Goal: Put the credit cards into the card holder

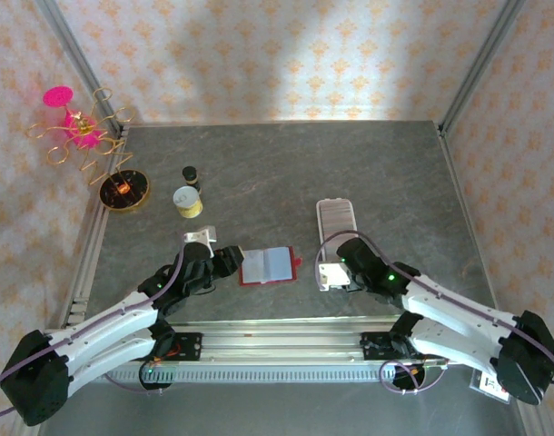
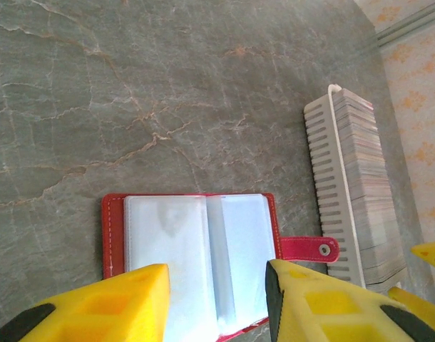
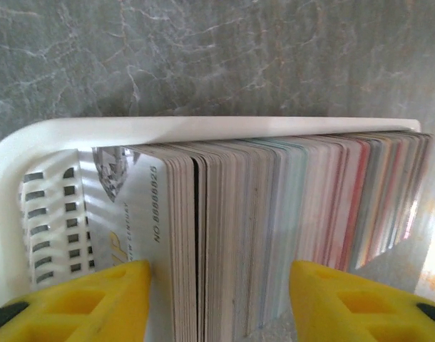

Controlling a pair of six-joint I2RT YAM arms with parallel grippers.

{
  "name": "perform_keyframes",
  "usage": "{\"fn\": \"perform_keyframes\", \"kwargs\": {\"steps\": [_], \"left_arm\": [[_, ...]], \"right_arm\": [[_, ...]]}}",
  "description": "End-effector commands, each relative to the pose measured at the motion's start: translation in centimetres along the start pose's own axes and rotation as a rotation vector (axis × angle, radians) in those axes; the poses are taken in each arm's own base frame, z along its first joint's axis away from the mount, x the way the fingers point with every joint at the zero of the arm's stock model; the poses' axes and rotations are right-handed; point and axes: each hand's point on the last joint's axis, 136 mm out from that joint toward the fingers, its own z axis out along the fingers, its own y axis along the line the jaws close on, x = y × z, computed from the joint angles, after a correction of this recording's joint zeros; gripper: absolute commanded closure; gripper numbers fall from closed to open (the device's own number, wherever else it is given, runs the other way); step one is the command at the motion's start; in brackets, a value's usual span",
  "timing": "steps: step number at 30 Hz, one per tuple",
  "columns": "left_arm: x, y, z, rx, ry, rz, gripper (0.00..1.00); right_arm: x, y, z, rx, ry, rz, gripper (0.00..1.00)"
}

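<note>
Lying open and flat on the grey table [image 1: 259, 182], the card holder [image 2: 196, 249] turns its pale clear sleeves upward. The red cover rims them, and the strap [image 2: 306, 249] with its metal snap reaches out toward the white slotted rack [image 2: 339, 214]. Over the card holder's left edge hangs the left gripper [image 2: 217, 285], jaws parted and grasping nothing. Both yellow fingers are at the card holder's left end, away from the right page and the strap; whether they press on the sleeves I cannot tell. To the right of the card holder, just past the strap's tip, the rack runs away toward the far wall, and the credit cards [image 3: 274, 214] stand on edge in it, packed tight. At the rack's near end, also right of the card holder, the right gripper [image 3: 219, 285] is released, its jaws apart astride a thick bundle of those cards. One card at the left of the pack leans away from the rest, its printed face showing
</note>
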Motion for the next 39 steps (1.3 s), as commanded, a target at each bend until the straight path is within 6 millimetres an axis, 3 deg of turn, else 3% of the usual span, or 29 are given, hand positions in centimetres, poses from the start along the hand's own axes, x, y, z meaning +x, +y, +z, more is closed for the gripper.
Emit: {"fn": "perform_keyframes", "kwargs": {"steps": [1, 4, 8, 19, 39], "left_arm": [[-0.1, -0.2, -0.1, 0.017, -0.002, -0.016, 0.59], [-0.1, -0.2, -0.1, 0.013, 0.000, -0.009, 0.59], [0.1, 0.2, 0.0, 0.006, 0.000, -0.021, 0.59], [0.5, 0.8, 0.1, -0.005, 0.010, -0.024, 0.60], [1.1, 1.0, 0.4, -0.006, 0.034, -0.035, 0.61]], "right_arm": [[-0.5, 0.2, 0.6, -0.009, -0.020, -0.009, 0.47], [-0.5, 0.2, 1.1, -0.007, -0.020, -0.014, 0.48], [-0.3, 0.5, 1.5, -0.021, -0.003, -0.027, 0.63], [0.0, 0.5, 0.9, -0.026, 0.009, -0.032, 0.89], [0.1, -1.0, -0.3, 0.031, 0.011, -0.010, 0.92]]}}
